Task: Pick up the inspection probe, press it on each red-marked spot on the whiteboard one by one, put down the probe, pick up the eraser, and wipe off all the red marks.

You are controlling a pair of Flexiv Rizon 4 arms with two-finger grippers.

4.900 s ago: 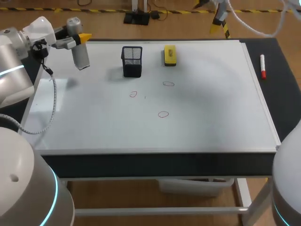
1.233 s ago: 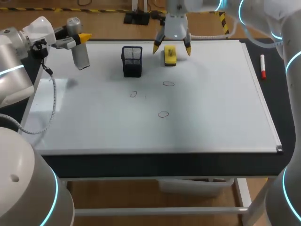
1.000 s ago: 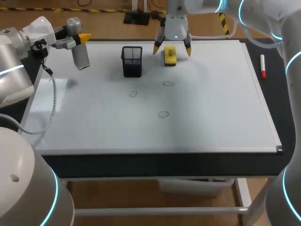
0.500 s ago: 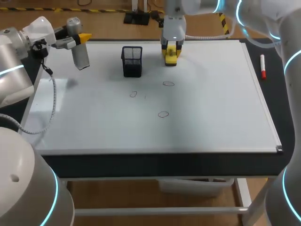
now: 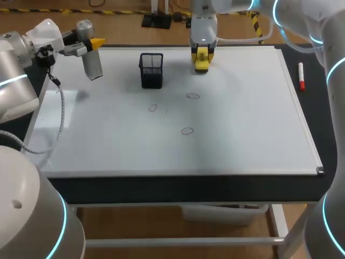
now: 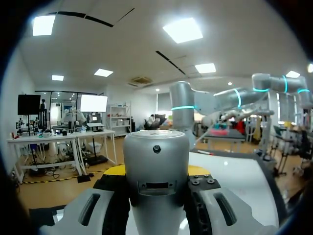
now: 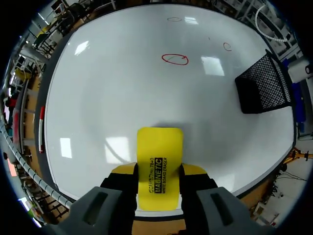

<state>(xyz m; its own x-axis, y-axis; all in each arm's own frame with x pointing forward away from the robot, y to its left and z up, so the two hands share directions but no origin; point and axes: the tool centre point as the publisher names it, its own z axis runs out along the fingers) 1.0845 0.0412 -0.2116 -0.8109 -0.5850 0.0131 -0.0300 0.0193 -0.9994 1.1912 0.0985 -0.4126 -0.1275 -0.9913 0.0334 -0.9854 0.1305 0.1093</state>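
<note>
The grey cylindrical probe [image 5: 92, 63] hangs above the whiteboard's [image 5: 242, 124] far left corner, with my left gripper [image 5: 89, 44] shut on it. In the left wrist view the probe [image 6: 155, 166] fills the gap between the fingers of the left gripper [image 6: 156, 172]. My right gripper [image 5: 201, 55] is shut on the yellow eraser [image 5: 201, 62] near the board's far edge. The eraser [image 7: 157, 164] sticks out ahead of the right gripper [image 7: 157, 171] in its wrist view. Three red circles [image 5: 153, 108], [image 5: 193, 96], [image 5: 187, 130] are drawn mid-board; the nearest circle [image 7: 175, 59] lies ahead of the eraser.
A black mesh pen holder [image 5: 151, 70] stands on the board between the two grippers and shows beside the eraser as a mesh holder [image 7: 264, 83]. A red-capped marker [image 5: 301, 76] lies on the dark table right of the board.
My right gripper closed from wide open onto the eraser and shifted it a little to the right. The left arm and probe have not moved.
</note>
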